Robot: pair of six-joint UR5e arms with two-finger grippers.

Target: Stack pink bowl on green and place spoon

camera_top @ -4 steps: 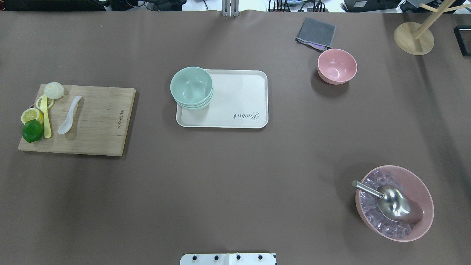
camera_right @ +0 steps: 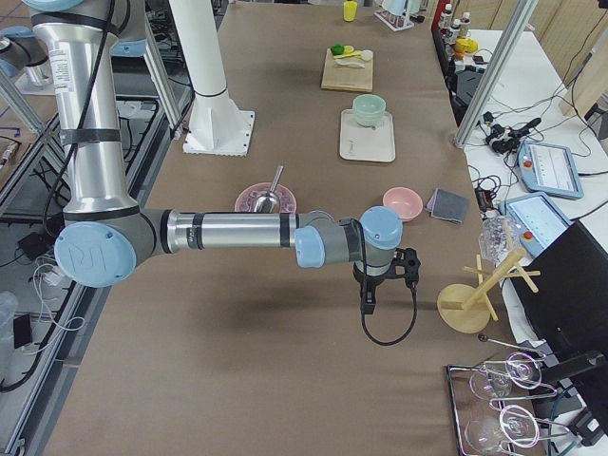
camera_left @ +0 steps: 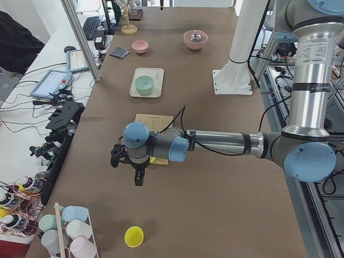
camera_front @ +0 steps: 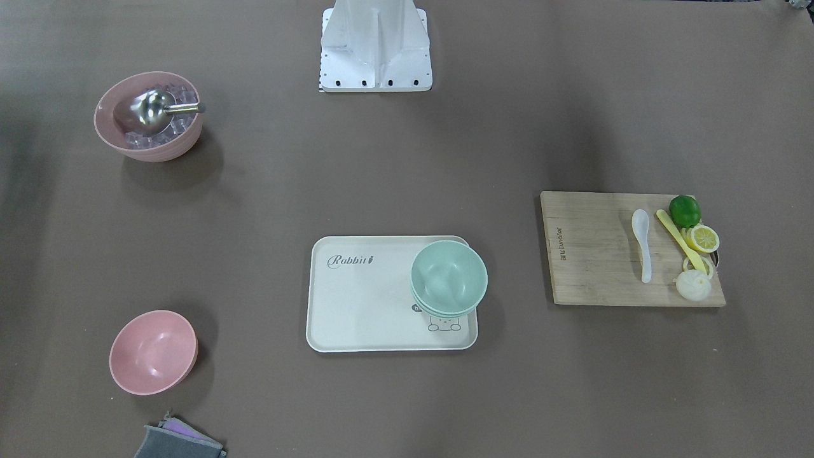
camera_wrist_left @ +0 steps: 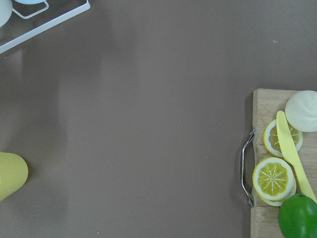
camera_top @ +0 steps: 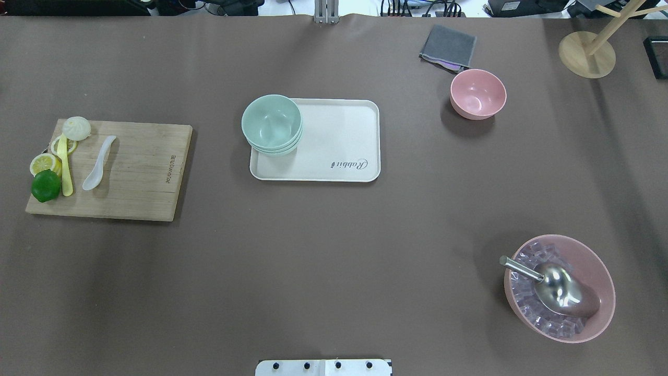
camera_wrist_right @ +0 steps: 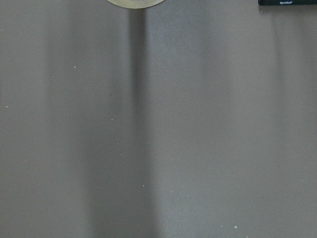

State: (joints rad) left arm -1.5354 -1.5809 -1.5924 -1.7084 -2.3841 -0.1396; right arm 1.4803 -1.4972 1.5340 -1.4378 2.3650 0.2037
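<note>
Nothing found moved against the overhead view of half a second ago: same layout throughout, so no step of the task begun yet. Cannot tell how wide the left gripper (camera_left: 138,180) or the right gripper (camera_right: 365,302) stands, both shown only from the table ends; nothing visibly carried in either. Near the right gripper, on its side toward the table's middle: the smooth matte pink round plastic bowl (camera_top: 477,94), upright and empty, just beside a folded grey cloth (camera_top: 448,47). Well beyond that: the nested stack of pale mint-green round plastic bowls (camera_top: 272,124), set on one corner of a cream rectangular plastic tray (camera_top: 339,151). Near the left gripper, again toward the middle: the small glossy white soup spoon (camera_top: 98,164), lying flat on a wooden cutting board (camera_top: 141,177) beside a long yellow utensil (camera_top: 66,167). Probably first to come, a reach with the right gripper to the pink bowl's rim, a lift, a nesting onto the green stack — then the spoon, best taken by the left
</note>
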